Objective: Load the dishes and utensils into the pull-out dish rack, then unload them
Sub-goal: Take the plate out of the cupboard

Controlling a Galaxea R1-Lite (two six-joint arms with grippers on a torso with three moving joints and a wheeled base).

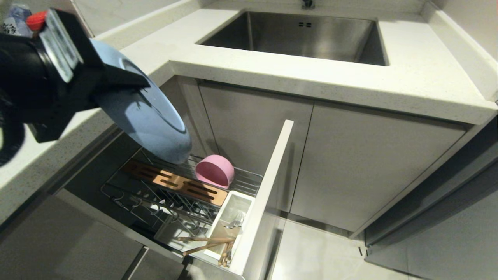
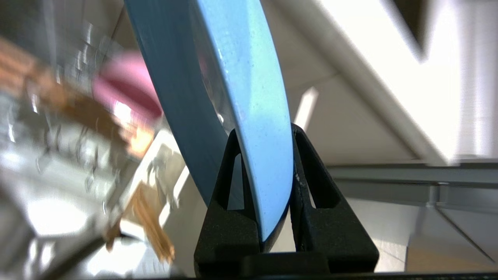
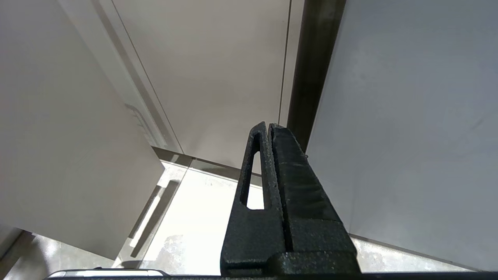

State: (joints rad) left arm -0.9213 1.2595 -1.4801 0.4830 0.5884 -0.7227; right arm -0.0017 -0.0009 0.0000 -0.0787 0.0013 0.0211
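Plate point(image 1: 144, 116), light blue, is pinched by its rim in my left gripper point(image 2: 264, 155), jaws clamped on either face; it hangs edge-on and tilted above the back left of the pull-out dish rack point(image 1: 128, 198), not touching the wires as far as I can judge. Holding it on edge suits the upright plate prongs point(image 1: 171, 204) below, so I read this as either a slotting-in or a lift-out. Moving right: slotted wooden strip point(image 1: 175, 182) runs across the basket, pink bowl point(image 1: 214, 170) lies tipped on its side on the wires just behind it. White utensil bin point(image 1: 229, 221) at the front panel point(image 1: 268, 194) holds the chopsticks point(image 1: 206, 244), lying slanted over its rim, and something metallic, probably the fork point(image 1: 234, 223). Right gripper point(image 3: 269, 128) is parked by the cabinet fronts, fingers together, holding nothing.
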